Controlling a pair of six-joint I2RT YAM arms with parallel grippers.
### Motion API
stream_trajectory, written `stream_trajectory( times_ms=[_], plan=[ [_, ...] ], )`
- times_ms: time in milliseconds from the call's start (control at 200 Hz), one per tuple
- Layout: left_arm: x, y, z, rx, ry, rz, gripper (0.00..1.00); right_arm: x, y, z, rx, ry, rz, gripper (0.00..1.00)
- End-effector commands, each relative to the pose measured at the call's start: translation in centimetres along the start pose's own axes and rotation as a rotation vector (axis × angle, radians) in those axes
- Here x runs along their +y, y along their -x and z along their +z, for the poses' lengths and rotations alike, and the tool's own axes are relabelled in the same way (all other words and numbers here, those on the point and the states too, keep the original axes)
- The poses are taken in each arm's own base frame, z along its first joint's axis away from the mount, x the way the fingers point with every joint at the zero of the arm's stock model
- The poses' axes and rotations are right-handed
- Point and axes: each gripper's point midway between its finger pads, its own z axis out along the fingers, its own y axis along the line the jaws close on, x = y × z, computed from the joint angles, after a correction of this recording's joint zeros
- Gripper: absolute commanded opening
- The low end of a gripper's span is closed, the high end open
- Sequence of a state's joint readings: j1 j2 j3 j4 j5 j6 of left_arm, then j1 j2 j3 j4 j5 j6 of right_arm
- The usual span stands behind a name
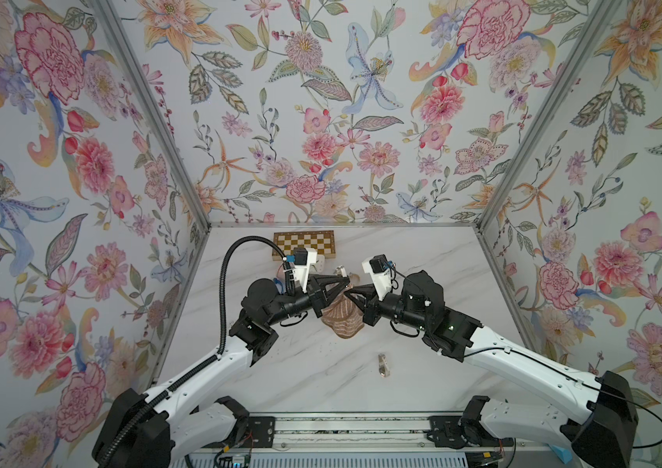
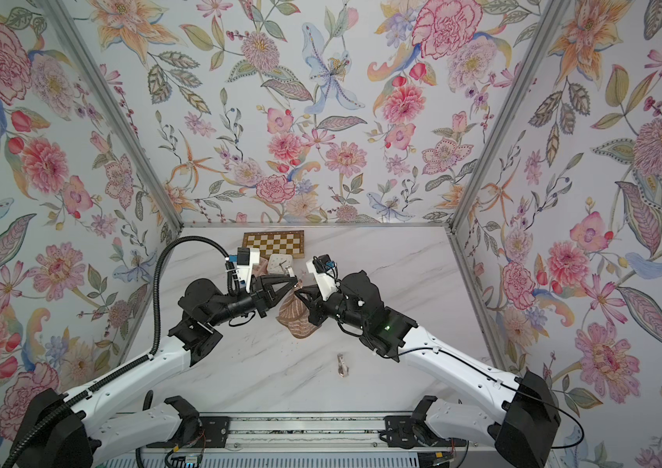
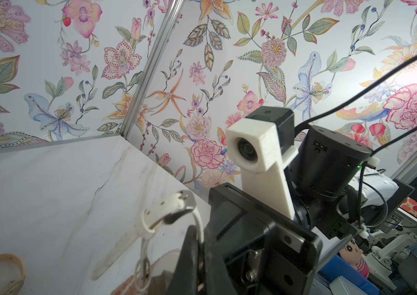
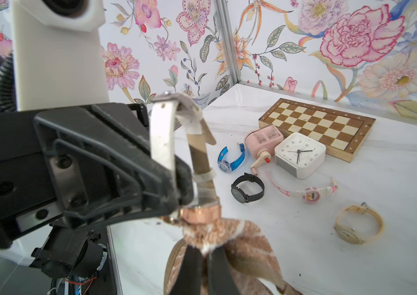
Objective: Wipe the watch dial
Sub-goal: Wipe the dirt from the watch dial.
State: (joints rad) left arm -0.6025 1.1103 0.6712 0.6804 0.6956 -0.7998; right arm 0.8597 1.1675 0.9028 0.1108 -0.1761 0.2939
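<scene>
I see left tool (image 4: 175,176) pinching light white-strapped rose-gold watch (image 4: 201,213) by floppy strap, right tool (image 4: 203,258) pinching soft brown striped cloth (image 4: 230,229); I'd hold nearer stiff case.

A robotics lab test booth: floral-papered panels (image 1: 321,101) in aluminium framing (image 1: 157,121) enclose a marble tabletop (image 1: 321,385), equipment clutter (image 3: 406,242) beyond.

Wooden chessboard (image 4: 317,127) at marble tabletop (image 4: 393,178) far edge; white square clock (image 4: 300,153) & pink sharpener (image 4: 262,139) just in front; blue plastic watch (image 4: 231,159), black watch (image 4: 247,191) nr.
</scene>
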Motion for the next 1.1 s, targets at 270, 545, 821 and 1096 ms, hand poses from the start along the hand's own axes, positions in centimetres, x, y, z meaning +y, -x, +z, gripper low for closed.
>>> stream_trajectory(
  times_ms=[270,545,821,1096],
  plan=[
    [3.4,2.8,-1.0,-0.141,0.158,-0.209,0.0,-0.6,0.3,-2.4,-0.022,-0.04,0.042,0.0],
    [3.9,2.9,-0.5,-0.144,0.145,-0.339,0.0,1.3,0.2,-2.4,0.004,0.032,0.014,0.0],
    [3.5,1.8,0.0,-0.106,0.08,-0.398,0.0,2.3,1.3,-0.4,0.031,0.048,-0.012,0.0],
    [2.8,1.3,0.5,-0.072,0.017,-0.414,0.0,1.7,1.6,0.8,0.051,0.021,-0.011,0.0]
  ],
)
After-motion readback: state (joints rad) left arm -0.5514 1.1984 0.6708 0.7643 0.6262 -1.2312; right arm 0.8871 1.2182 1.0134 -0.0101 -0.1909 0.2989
